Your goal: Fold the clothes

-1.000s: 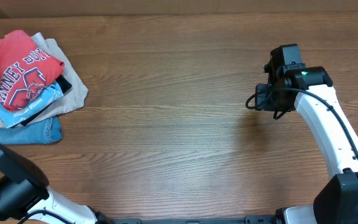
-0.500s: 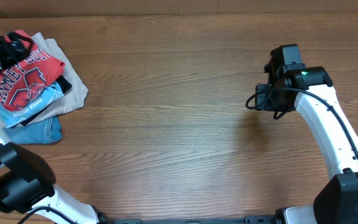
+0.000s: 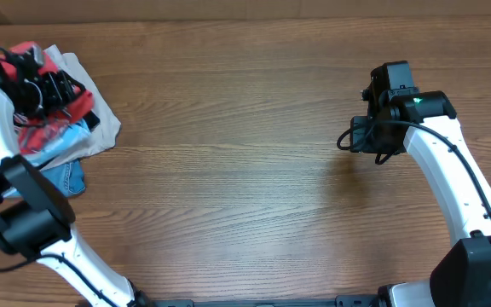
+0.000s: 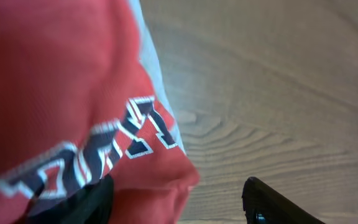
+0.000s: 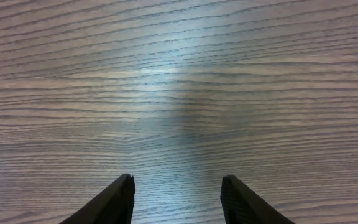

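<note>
The clothes, a red T-shirt with white-and-dark lettering, lie on top of a garment pile at the table's far left. My left gripper is down on the pile and covers most of the shirt. In the left wrist view a bunched fold of the red shirt sits between the fingers of the left gripper. The cloth lies against the left finger, while a gap to the right finger shows the jaws are open. My right gripper hangs open over bare wood at the right, holding nothing.
Under the red shirt lie a light blue shirt, a beige garment, a black one and denim. The wooden table stretches between the two arms.
My left arm has swung in from the left edge onto the pile, and its jaws have narrowed around a fold of the red shirt. The shirt is bunched. The right arm has not moved.
</note>
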You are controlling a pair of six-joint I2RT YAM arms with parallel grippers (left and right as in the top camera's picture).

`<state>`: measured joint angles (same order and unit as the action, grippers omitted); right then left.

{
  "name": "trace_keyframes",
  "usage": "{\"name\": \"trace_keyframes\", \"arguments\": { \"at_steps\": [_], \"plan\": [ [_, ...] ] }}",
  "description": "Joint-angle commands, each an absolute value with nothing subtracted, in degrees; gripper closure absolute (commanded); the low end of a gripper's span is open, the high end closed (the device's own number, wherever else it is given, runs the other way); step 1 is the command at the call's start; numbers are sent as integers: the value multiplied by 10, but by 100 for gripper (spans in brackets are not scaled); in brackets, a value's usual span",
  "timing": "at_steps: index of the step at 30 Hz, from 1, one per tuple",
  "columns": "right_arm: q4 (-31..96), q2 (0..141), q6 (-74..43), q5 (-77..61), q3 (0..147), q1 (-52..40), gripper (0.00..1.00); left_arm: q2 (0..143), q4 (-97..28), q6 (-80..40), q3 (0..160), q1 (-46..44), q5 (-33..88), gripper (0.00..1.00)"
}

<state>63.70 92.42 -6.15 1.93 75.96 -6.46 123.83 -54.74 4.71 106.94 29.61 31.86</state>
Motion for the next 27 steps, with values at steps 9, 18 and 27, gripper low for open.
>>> {"name": "trace_keyframes", "arguments": {
  "at_steps": [9,18,27],
  "plan": [
    [636,910,-62,25,770,-63,51,1240,-557,74,1078,305,385,21],
    [636,910,-62,25,770,-63,51,1115,-548,7,1083,316,238,5],
    [639,910,-62,25,770,-63,51,1156,-521,-43,1081,339,161,5]
  ]
}}
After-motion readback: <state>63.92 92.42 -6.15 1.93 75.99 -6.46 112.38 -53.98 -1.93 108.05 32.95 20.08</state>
